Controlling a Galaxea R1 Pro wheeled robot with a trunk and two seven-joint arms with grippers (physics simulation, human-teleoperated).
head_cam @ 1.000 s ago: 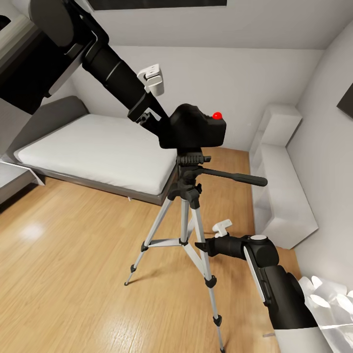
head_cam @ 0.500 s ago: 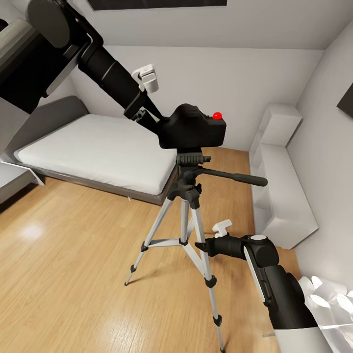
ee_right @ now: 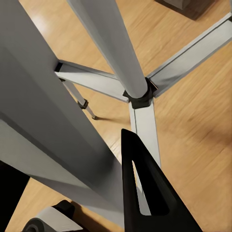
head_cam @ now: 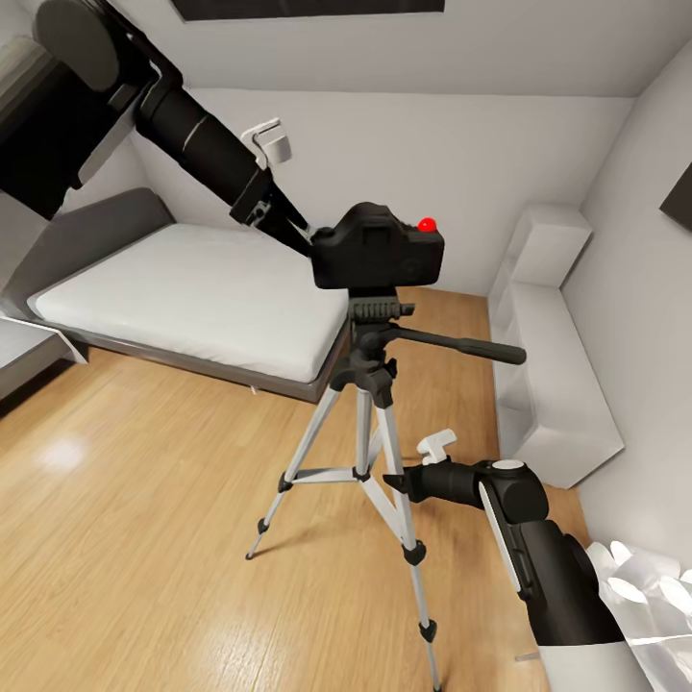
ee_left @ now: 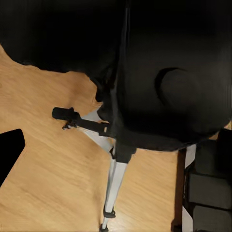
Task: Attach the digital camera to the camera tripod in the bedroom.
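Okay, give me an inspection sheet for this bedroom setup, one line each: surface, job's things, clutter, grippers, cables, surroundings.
Surface: light wood floor, glossy.
Job's things: digital camera sits on the head of the camera tripod, which stands upright, legs spread.
Clutter: nothing seen.
Grippers: left gripper at the camera's side, grip hidden; right gripper beside a tripod leg, state unclear.
Cables: nothing seen.
Surroundings: bed behind, white shelf unit by the wall.

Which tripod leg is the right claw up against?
The front leg, the one running down toward the robot. The right claw sits beside its upper half; the other two legs splay away toward the bed.
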